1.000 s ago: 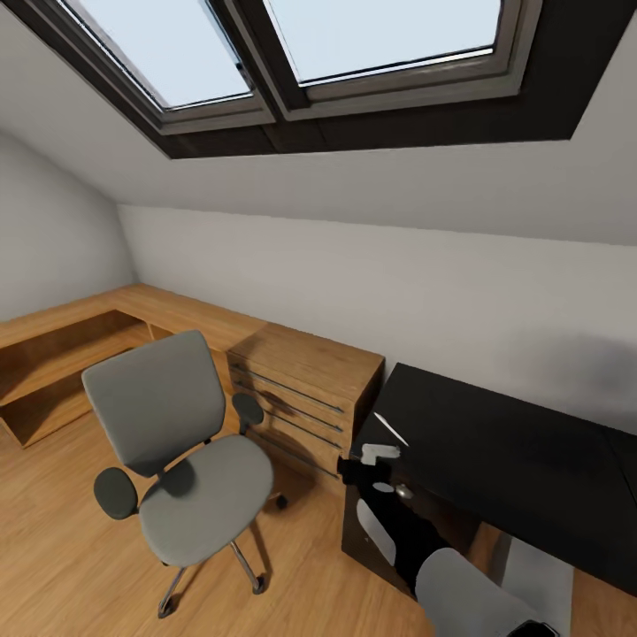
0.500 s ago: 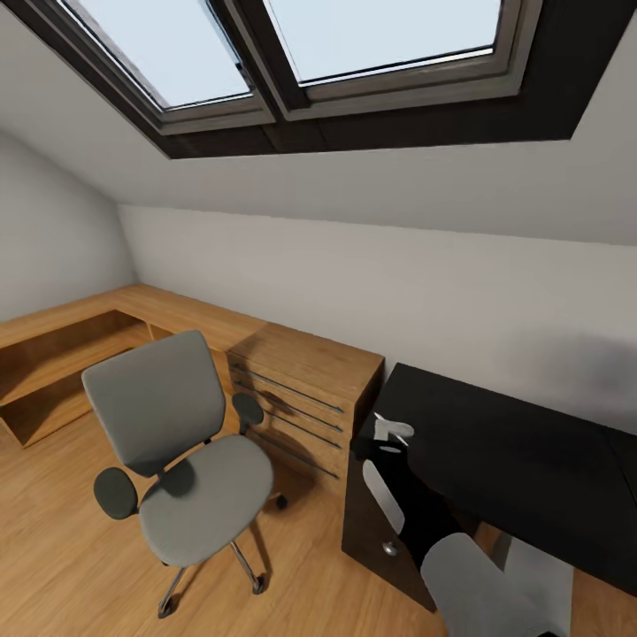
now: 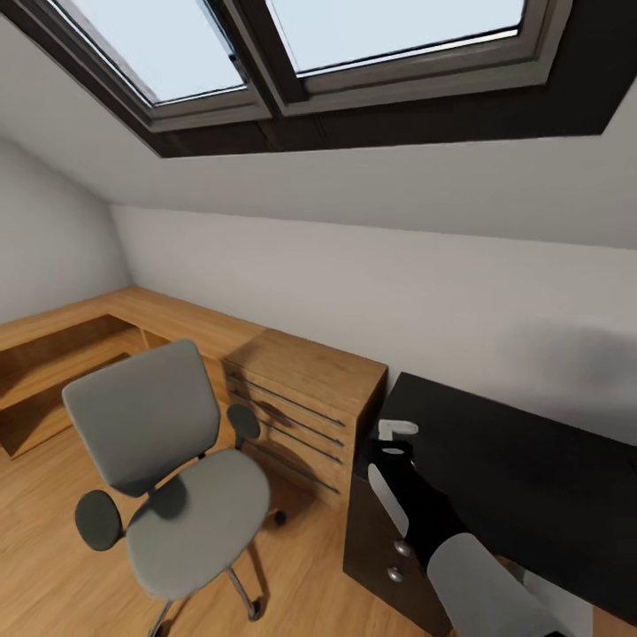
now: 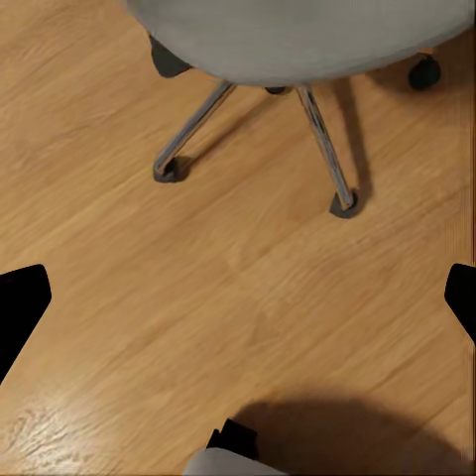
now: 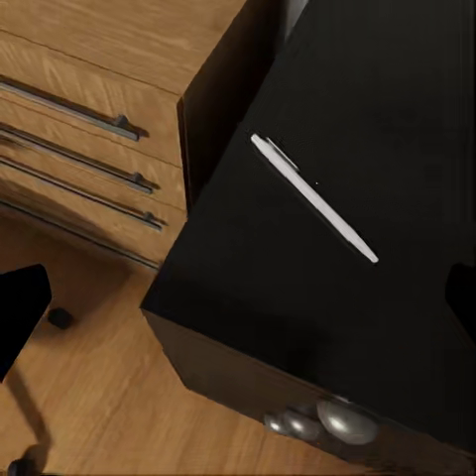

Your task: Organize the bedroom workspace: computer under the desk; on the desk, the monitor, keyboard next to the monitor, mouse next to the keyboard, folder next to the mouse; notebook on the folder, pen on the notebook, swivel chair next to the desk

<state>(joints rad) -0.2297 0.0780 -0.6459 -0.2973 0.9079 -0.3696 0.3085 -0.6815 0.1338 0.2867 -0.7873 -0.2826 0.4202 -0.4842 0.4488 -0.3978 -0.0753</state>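
Observation:
The white pen (image 5: pixel 312 198) lies flat on the black desk (image 3: pixel 513 460) near its left end. My right gripper (image 5: pixel 238 307) hangs open directly above the pen, its dark fingertips (image 5: pixel 20 312) well apart. In the head view that gripper (image 3: pixel 395 432) sits over the desk's left corner and covers the pen. The grey swivel chair (image 3: pixel 168 478) stands on the floor left of the desk, its seat bare. My left gripper (image 4: pixel 238 297) is open over the floor beside the chair's chrome base (image 4: pixel 327 149). The computer, monitor, keyboard, mouse, folder and notebook are out of view.
A light wooden dresser (image 3: pixel 305 402) with bar handles stands between chair and desk, just clear of the desk's end. Low wooden shelving (image 3: pixel 53 354) runs along the left wall. Silver drawer knobs (image 5: pixel 342 421) show on the desk front. A sloped ceiling with skylights (image 3: pixel 354 53) hangs overhead.
My right gripper rose from in front of the desk drawers to above the desk's corner, over the pen. The head camera also shifted, spreading the whole scene slightly outward.

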